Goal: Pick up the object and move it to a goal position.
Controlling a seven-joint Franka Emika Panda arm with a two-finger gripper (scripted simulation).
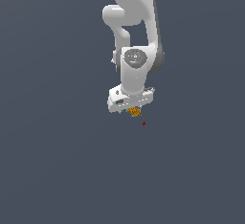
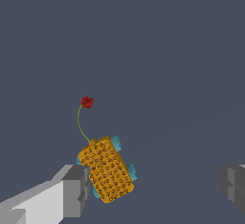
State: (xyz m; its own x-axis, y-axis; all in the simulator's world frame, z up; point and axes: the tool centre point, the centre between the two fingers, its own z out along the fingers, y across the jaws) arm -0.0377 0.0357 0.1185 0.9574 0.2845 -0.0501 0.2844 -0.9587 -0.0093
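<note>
The object [image 1: 134,111] is a tiny orange-yellow lump with teal specks, right under my white gripper [image 1: 129,112]. In the wrist view the object [image 2: 106,169] lies between the fingers. It touches one grey finger [image 2: 72,190], while the other finger [image 2: 233,184] stands far from it. The jaws are wide apart, so the gripper [image 2: 153,187] is open. The end of the object's string, a small dark red dot [image 1: 143,123], sits just beyond the object toward the exterior view's right. It also shows in the wrist view [image 2: 86,102], where a thin curved line runs from the object to it.
The white arm [image 1: 136,36] comes down from the top of the exterior view. Around it there is only a plain dark grey-blue surface [image 1: 57,161], with no other objects or edges in view.
</note>
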